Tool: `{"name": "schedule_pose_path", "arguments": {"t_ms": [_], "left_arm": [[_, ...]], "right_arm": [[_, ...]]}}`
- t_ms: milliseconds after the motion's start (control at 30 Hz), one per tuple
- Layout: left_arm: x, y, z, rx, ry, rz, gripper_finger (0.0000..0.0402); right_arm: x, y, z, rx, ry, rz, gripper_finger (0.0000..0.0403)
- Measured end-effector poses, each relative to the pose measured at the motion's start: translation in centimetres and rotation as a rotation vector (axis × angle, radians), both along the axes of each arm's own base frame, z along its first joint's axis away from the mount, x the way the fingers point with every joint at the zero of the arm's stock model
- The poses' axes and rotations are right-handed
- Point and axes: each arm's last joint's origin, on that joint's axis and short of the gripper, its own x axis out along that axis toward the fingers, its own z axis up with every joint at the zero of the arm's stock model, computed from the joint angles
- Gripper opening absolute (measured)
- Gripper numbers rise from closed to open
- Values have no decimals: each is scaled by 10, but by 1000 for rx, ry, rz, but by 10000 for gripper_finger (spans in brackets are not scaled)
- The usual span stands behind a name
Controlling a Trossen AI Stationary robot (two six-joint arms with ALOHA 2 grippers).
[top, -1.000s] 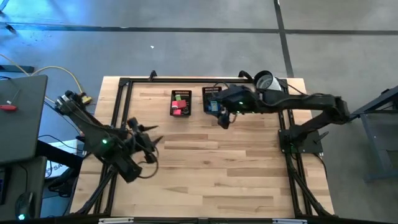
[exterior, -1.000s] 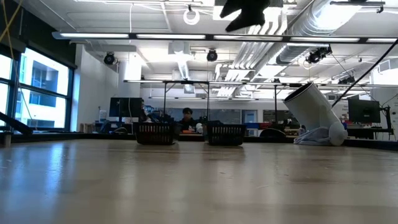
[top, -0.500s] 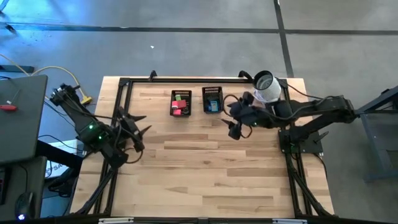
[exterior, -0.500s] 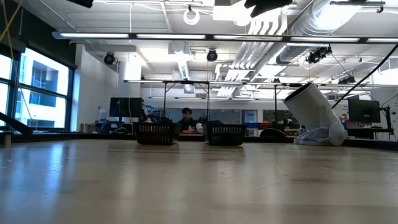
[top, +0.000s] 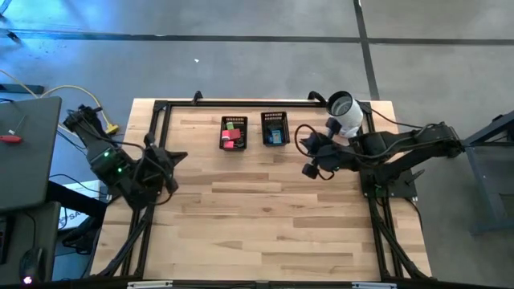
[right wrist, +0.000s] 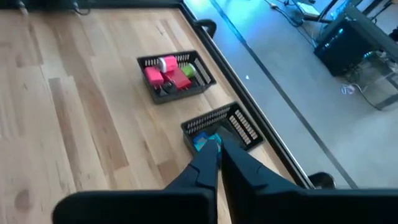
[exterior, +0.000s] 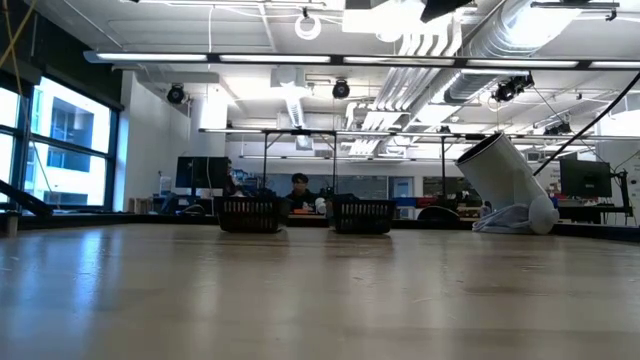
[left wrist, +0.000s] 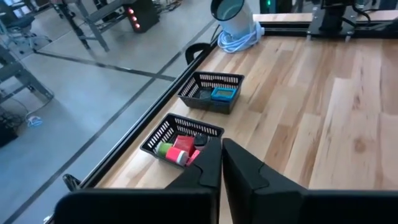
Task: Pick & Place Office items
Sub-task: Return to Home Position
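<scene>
Looks to be the pull-back to rest, with the red, pink and green blocky office pieces (top: 233, 138) lying in the left black rectangular mesh tray (top: 222, 133) and a teal-blue piece (top: 275, 136) in the right black mesh tray (top: 263, 130), both at the far edge of the pale wooden tabletop (top: 265, 217). Shows the left gripper (top: 175, 155) over the table's left edge and the right gripper (top: 309, 170) to the right of the trays, near the white open-mouthed cylinder (top: 345, 112), each with fingers pressed together on nothing. Calls next only for folding both arms home, clear of mesh rims and cylinder.
</scene>
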Motion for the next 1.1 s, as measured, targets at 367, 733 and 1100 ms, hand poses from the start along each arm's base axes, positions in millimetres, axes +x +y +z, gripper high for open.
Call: {"name": "schedule_pose_path", "arguments": {"t_ms": [367,733,1100], "left_arm": [[-12,7,-3,-39,43,0,0],[-34,6,-1,-18,-50,-133,0],[-41,13,-21,-26,-100,-134,0]], "right_arm": [[-31,10,4,-37,-7,-95,2],[-82,30,-21,66,-195,41,2],[-115,32,-36,215,-363,402,2]]}}
